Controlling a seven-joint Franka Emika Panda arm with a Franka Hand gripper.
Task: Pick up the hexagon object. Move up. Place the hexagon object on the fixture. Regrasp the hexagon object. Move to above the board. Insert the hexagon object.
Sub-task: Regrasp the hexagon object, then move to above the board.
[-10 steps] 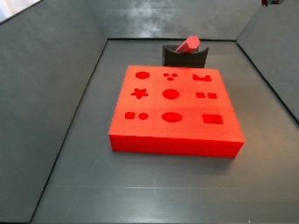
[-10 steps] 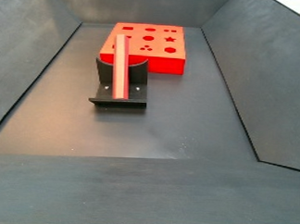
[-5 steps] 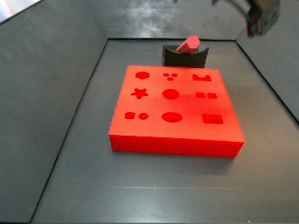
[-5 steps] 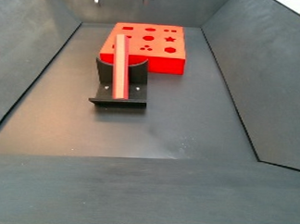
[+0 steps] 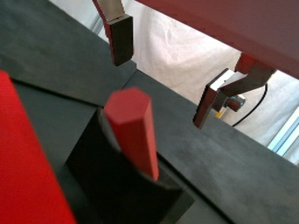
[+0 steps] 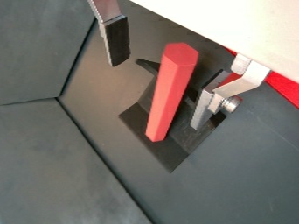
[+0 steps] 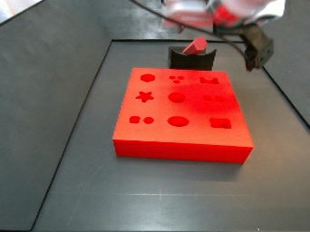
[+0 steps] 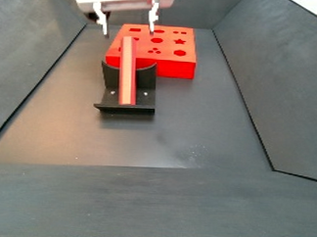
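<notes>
The long slim red hexagon object (image 8: 125,68) lies tilted in the notched top of the small dark grey-black fixture (image 8: 127,96), its upper end toward the large flat red-orange board (image 8: 165,48) with its darker shaped holes. In a side view the fixture (image 7: 191,60) stands just beyond the board's far edge (image 7: 179,109), at about 12 o'clock from it, close to the back wall of the dark grey desk (image 7: 85,181). Wide bare floor lies on the near side of the board and along both sloping walls.

The gripper (image 8: 126,21) hangs above the fixture with its jaws spread wide apart, holding nothing. In the second wrist view the two flat silver fingers (image 5: 119,35) (image 6: 115,33) flank the rod's raised end (image 5: 132,127) (image 6: 170,87) with clear gaps on either side, touching neither rod nor fixture.

In a side view the arm (image 7: 216,11) is blurred and cut off by the upper edge, but no part of it hides the fixture. The rod's lower end is easy to make out in the second wrist view.
</notes>
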